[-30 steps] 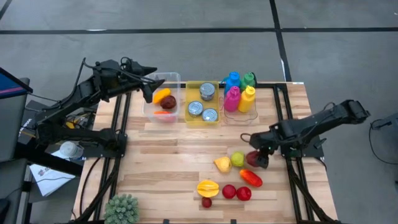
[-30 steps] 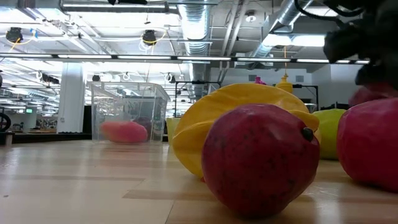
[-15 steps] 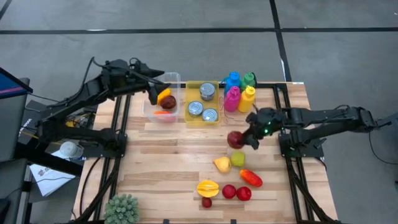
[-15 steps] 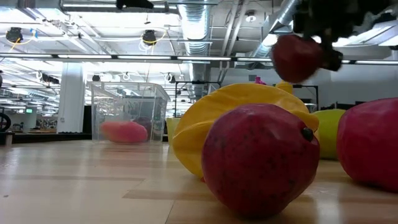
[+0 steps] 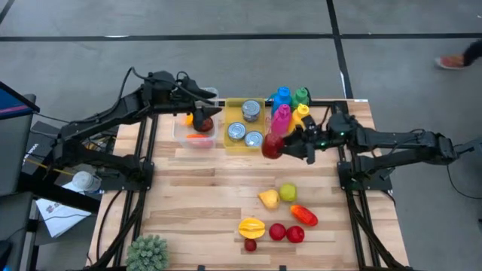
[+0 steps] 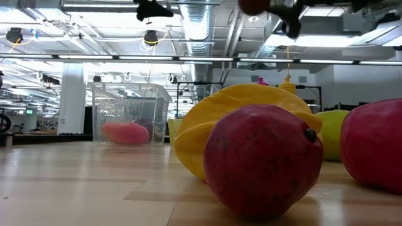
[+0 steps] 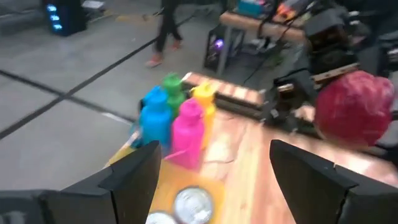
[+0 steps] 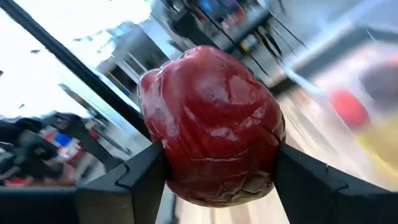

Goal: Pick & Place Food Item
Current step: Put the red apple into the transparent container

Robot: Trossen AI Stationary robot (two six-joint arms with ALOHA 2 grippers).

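Observation:
A dark red, wrinkled fruit (image 8: 211,124) is in the air, with my right gripper (image 5: 279,144) shut on it. In the high view the fruit (image 5: 271,146) is beside the yellow tray of cans (image 5: 245,124). The left wrist view shows it too (image 7: 354,109), and in the low view it is at the top edge (image 6: 254,5). My left gripper (image 5: 205,114) is over the clear bin (image 5: 197,129). It stands open (image 7: 216,152) with nothing between its fingers. More fruit lies loose on the table, among it a yellow fruit (image 5: 251,226) and a green apple (image 5: 288,193). My right gripper pinches the red fruit between its two fingers, one on each side (image 8: 163,155). The fingers come nearly level from the table's right side. The fruit fills the gap between the fingers and is lifted clear, high above the table.
A bin of coloured bottles (image 5: 290,113) stands at the far edge, right of the can tray. The clear bin holds a reddish item (image 5: 199,136). Red fruits (image 5: 286,233) and an orange-red pepper (image 5: 303,215) lie near the front. A green plant (image 5: 148,254) is at the near left corner.
My right gripper has lifted the red fruit off the table from beside the green apple. It has carried it up and toward the far left, to beside the can tray, tipping from pointing down to nearly level. My left gripper has moved right over the clear bin.

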